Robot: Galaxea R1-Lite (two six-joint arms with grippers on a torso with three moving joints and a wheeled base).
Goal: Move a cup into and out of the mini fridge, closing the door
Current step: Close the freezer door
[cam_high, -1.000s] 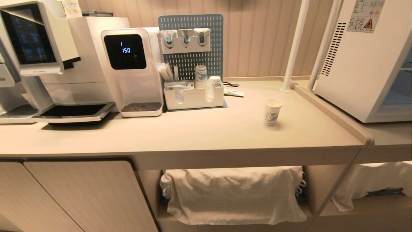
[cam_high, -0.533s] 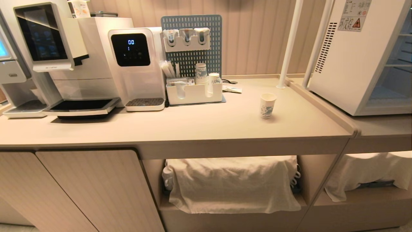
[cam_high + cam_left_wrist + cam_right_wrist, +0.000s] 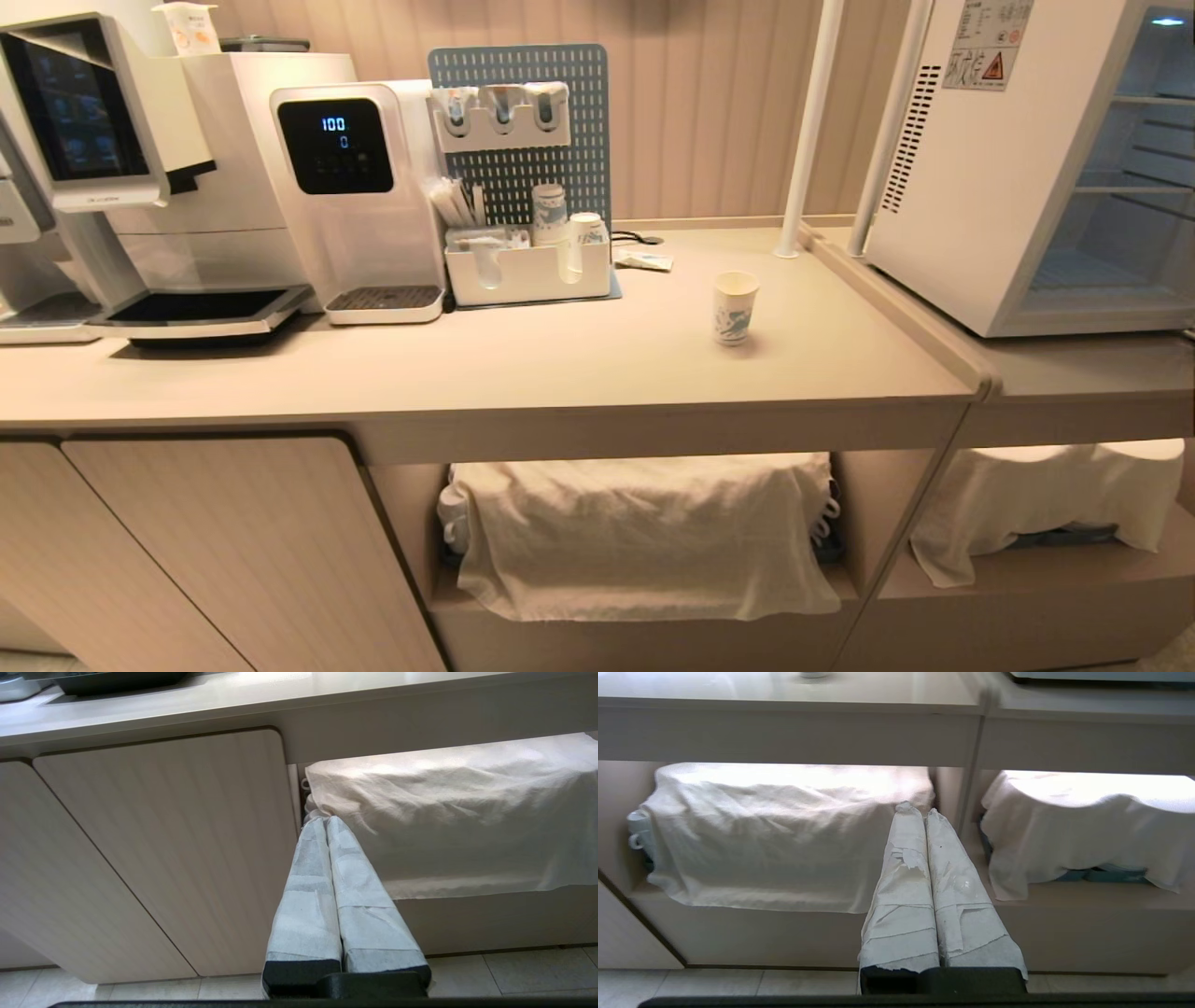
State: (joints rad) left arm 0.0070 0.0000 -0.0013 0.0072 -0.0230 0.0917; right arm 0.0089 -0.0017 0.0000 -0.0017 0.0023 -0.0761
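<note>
The cup (image 3: pixel 735 308), white paper with a blue swirl print, stands upright and alone on the beige counter (image 3: pixel 579 373), right of centre. The mini fridge (image 3: pixel 971 177) sits on the lower counter section at the far right. Its white interior with thin shelves (image 3: pixel 1116 187) shows at its front. The door is out of view. Neither arm appears in the head view. My left gripper (image 3: pixel 322 817) is shut and empty, held low in front of the cabinet below the counter. My right gripper (image 3: pixel 922 808) is also shut and empty, facing the cloth-covered shelves.
A coffee machine (image 3: pixel 140 177) and a water dispenser (image 3: pixel 359 196) stand at the back left. Beside them is a blue pegboard with a white organiser (image 3: pixel 527 271) holding stacked cups. Two white poles (image 3: pixel 808 131) rise between cup and fridge. White cloths (image 3: pixel 644 537) cover the under-counter shelves.
The whole head view has shifted, so the camera moved; more of the fridge's interior now shows at the right. The cup keeps its place on the counter.
</note>
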